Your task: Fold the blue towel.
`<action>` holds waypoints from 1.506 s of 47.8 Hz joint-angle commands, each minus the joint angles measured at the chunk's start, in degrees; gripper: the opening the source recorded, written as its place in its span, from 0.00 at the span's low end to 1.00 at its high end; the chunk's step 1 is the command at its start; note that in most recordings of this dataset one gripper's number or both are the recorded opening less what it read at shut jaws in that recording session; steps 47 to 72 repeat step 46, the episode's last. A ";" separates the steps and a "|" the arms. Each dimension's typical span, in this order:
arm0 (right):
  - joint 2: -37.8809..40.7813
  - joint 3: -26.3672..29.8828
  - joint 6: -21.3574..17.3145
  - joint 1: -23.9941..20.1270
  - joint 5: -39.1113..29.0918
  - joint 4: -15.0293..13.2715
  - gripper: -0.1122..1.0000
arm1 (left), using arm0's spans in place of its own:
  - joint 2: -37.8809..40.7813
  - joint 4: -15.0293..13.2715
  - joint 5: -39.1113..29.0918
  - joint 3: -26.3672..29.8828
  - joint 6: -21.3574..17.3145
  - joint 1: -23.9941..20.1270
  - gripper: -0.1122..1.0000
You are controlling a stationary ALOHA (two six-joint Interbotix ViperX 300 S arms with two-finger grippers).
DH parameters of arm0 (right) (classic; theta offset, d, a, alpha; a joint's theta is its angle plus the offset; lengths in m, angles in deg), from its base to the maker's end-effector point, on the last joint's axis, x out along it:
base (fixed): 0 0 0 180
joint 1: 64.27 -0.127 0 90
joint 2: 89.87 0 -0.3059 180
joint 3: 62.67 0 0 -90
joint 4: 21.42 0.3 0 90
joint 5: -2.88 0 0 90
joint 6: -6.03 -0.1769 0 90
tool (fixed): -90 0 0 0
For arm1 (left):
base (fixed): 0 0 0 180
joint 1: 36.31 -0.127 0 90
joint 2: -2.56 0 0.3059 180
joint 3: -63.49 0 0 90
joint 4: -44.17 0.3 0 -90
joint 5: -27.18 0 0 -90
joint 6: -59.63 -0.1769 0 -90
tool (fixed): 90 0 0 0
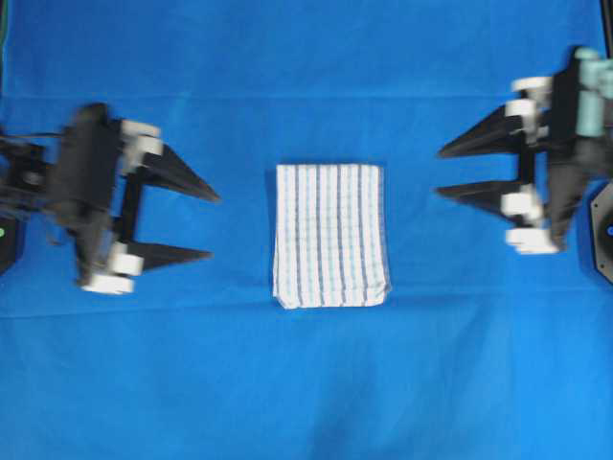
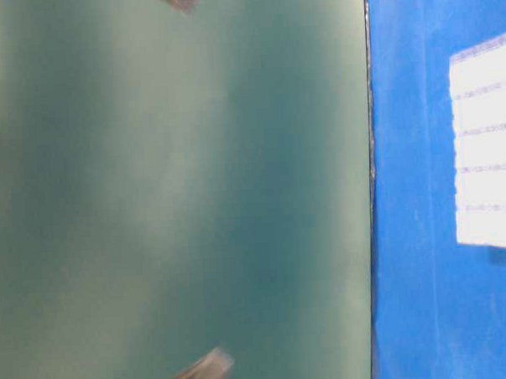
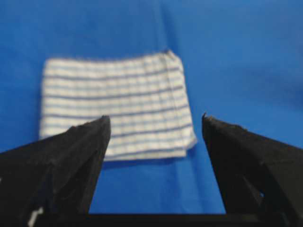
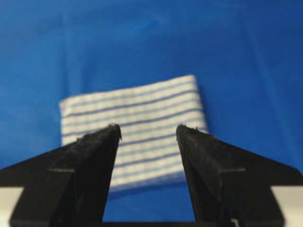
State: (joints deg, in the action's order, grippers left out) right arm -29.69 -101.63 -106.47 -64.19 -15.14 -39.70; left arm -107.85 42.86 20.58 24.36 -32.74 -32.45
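Note:
The blue towel [image 1: 329,236] lies folded into a small white rectangle with thin blue stripes, flat in the middle of the table. It also shows in the left wrist view as the towel [image 3: 118,106], in the right wrist view as the towel [image 4: 137,127] and at the right edge of the table-level view as the towel [image 2: 489,141]. My left gripper [image 1: 213,227] hangs open to the towel's left, clear of it, nothing between its fingers [image 3: 90,142]. My right gripper [image 1: 441,172] stands open to the towel's right, also apart from it and empty.
A plain solid-blue cloth [image 1: 306,383] covers the whole table. In the table-level view a grey-green wall [image 2: 177,193] fills the left, the cloth's edge [image 2: 372,184] runs down beside it, and two blurred dark fingertips [image 2: 202,372] show at top and bottom.

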 commanded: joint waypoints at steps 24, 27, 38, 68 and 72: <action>-23.99 -15.73 -0.70 0.53 2.29 -3.96 0.61 | -26.89 0.00 7.65 -16.87 -1.23 -2.55 0.74; -25.14 -17.49 -0.97 0.53 2.72 -3.87 0.61 | -29.18 0.00 8.17 -18.81 -1.05 -2.55 0.74; -25.31 -22.32 -1.58 0.97 6.68 -3.43 0.61 | -36.56 -0.44 9.93 -26.81 -0.26 -3.08 0.74; -24.26 -22.59 -1.85 1.05 7.91 -3.16 0.61 | -38.76 -0.44 10.37 -29.36 0.88 -4.66 0.74; -24.26 -22.59 -1.85 1.05 7.91 -3.16 0.61 | -38.76 -0.44 10.37 -29.36 0.88 -4.66 0.74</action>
